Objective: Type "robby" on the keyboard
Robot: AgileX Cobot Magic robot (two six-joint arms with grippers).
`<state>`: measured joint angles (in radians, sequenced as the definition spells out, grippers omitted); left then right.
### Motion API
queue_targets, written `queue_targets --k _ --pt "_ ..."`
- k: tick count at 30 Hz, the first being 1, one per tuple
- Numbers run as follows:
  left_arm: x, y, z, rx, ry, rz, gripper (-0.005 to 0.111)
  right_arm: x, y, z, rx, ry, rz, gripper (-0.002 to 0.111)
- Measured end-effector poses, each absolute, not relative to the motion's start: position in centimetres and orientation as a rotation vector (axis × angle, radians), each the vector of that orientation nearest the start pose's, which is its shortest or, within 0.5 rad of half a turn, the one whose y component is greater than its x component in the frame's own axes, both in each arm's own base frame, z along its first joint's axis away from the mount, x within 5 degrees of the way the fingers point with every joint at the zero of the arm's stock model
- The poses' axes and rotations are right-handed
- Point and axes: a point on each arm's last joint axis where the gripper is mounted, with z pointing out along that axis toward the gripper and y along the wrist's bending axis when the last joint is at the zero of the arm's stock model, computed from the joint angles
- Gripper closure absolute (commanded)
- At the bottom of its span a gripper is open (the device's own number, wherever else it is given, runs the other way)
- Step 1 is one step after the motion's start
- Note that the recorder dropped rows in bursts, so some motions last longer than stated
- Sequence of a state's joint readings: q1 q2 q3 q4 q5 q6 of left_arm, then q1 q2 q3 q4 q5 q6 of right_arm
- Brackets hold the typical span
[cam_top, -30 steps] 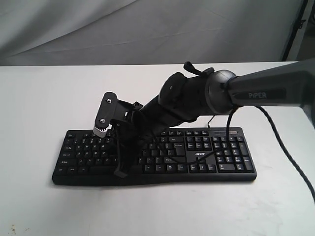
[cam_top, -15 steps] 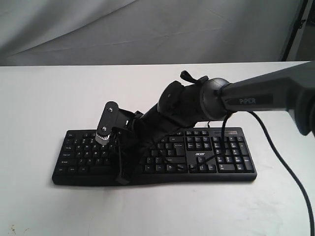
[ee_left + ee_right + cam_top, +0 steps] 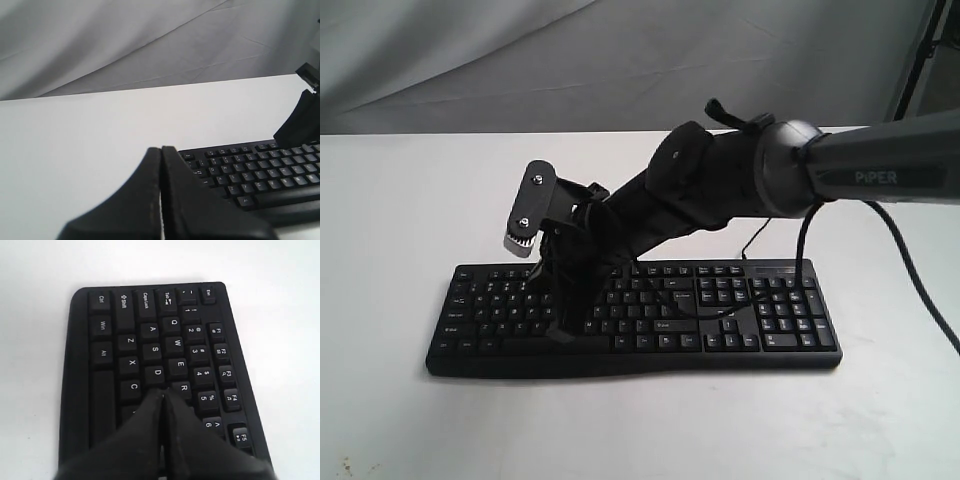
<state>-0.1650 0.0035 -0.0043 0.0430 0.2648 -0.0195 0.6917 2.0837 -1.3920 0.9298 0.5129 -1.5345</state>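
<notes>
The black keyboard (image 3: 775, 322) lies across the white table (image 3: 400, 200), and also shows in the left wrist view (image 3: 260, 170) and the right wrist view (image 3: 130, 340). My right arm reaches across from the right, over the keyboard's left half. My right gripper (image 3: 560, 337) (image 3: 163, 392) is shut and empty. Its tips hang just above the letter keys, right beside the R key (image 3: 183, 388). My left gripper (image 3: 161, 148) is shut on nothing, off the keyboard's left end; the exterior view does not show it.
A black cable (image 3: 804, 262) droops from my right arm over the keyboard's right half. A grey cloth backdrop (image 3: 620, 60) hangs behind the table. A dark stand (image 3: 918, 55) is at the back right.
My right gripper dipped toward the keys half a second ago and has since lifted and shifted slightly left. The keyboard has not moved.
</notes>
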Motion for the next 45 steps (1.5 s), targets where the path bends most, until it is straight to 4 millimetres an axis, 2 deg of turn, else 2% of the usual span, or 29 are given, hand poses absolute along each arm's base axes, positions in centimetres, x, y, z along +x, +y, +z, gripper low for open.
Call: queue_targets --k 5,11,21,26,45 --pt "5.5 -0.8 19.0 0.155 1.741 -0.095 0.107 31.9 30.8 15.5 -1.675 1.803 0.478 0.108" --pt "5.5 -0.8 19.0 0.155 1.741 -0.095 0.107 32.4 30.7 14.0 -1.688 1.828 0.452 0.108" --pt "5.5 -0.8 19.0 0.155 1.741 -0.095 0.107 34.5 30.8 13.2 -1.666 1.836 0.461 0.108" --pt "5.5 -0.8 19.0 0.155 1.741 -0.095 0.107 34.4 30.9 11.6 -1.694 1.869 0.491 0.108" --pt "5.5 -0.8 19.0 0.155 1.741 -0.095 0.107 34.7 30.7 11.5 -1.667 1.894 0.444 0.108"
